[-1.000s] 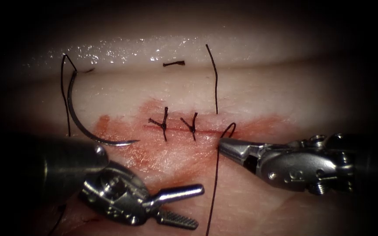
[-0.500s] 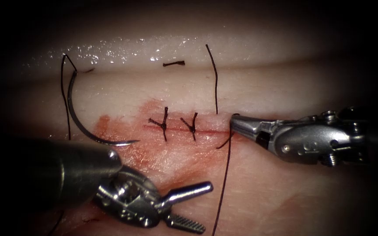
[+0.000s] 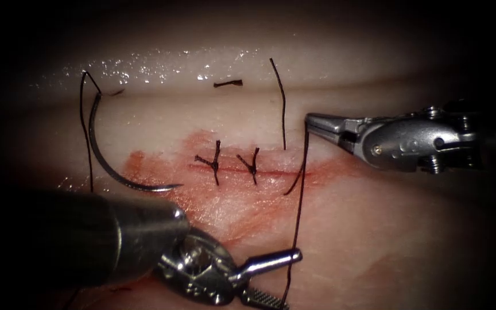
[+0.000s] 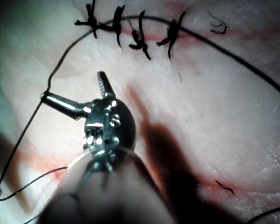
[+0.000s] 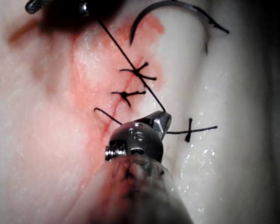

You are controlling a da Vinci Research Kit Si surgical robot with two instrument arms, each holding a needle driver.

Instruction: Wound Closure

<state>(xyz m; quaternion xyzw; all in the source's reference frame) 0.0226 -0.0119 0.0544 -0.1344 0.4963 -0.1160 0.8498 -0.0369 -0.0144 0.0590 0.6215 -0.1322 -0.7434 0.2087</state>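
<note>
My right tool (image 3: pixel 309 119) is shut on the dark thread (image 3: pixel 299 201) above the right end of the cut (image 3: pixel 271 172); its jaws (image 5: pixel 163 120) also show in the right wrist view. From there the thread hangs straight down across the cut. My left tool (image 3: pixel 282 278) stands open below the cut and holds nothing; the thread rests against its upper jaw tip. The left wrist view shows those open jaws (image 4: pixel 72 86). The curved needle (image 3: pixel 124 181) lies free on the tissue, left of the cut, held by neither tool. The needle (image 5: pixel 203 14) also shows in the right wrist view.
Two knotted stitches (image 3: pixel 216 163) (image 3: pixel 252 165) cross the cut. A loose thread tail (image 3: pixel 283 103) runs upward from the far edge. A short cut piece of thread (image 3: pixel 228 84) lies farther back. Red fluid (image 3: pixel 202 201) stains the tissue around the cut.
The right tool has risen away from the cut with the thread in its jaws, drawing the strand taut. The left tool has slid right, open, until its upper jaw meets the thread.
</note>
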